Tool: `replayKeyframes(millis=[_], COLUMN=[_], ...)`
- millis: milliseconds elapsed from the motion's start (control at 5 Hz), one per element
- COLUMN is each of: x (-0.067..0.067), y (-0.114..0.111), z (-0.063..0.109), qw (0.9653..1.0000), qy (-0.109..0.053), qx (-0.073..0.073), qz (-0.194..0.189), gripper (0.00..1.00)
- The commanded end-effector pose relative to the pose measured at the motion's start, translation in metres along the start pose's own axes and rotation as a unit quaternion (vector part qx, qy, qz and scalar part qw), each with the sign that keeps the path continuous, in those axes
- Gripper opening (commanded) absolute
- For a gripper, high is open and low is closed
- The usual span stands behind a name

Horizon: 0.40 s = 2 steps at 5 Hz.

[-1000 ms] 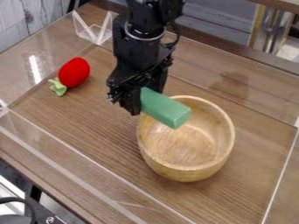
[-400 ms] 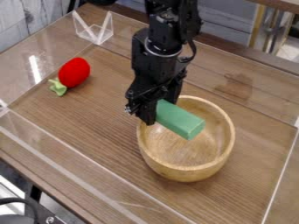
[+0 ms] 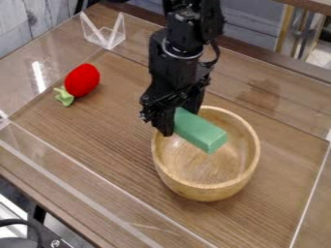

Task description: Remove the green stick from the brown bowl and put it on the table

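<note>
The green stick (image 3: 202, 133), a flat light-green block, hangs tilted over the back left part of the brown bowl (image 3: 207, 158), above its inside. My black gripper (image 3: 172, 113) is shut on the stick's upper left end, with the arm rising behind it toward the top of the view. The bowl is a round light-tan wooden one sitting right of centre on the dark wood-grain table (image 3: 91, 136). Nothing else lies inside the bowl.
A red ball-like object (image 3: 83, 78) with a small green stem (image 3: 64, 95) lies at the left. A clear plastic stand (image 3: 105, 31) sits at the back. Clear plastic walls (image 3: 116, 189) run along the table's edges.
The gripper has carried the green stick to the right and slightly down, from above the bowl's left rim to over its inside. Its grip has stayed shut.
</note>
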<state>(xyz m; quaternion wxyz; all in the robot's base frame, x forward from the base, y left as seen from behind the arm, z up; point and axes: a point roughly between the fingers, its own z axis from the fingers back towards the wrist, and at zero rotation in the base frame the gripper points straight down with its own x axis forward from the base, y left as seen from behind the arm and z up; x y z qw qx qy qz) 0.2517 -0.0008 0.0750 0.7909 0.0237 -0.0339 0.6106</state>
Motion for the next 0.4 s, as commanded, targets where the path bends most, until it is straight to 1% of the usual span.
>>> replayKeyframes(millis=[0, 200], x=[0.01, 0.0148], y=[-0.0063, -0.0016], z=[0.025, 0.0331], qw=[0.9993, 0.9993], qy=[-0.003, 0.001], qx=[-0.035, -0.036], qz=[0.007, 0.014], gripper=[0.0, 0.0])
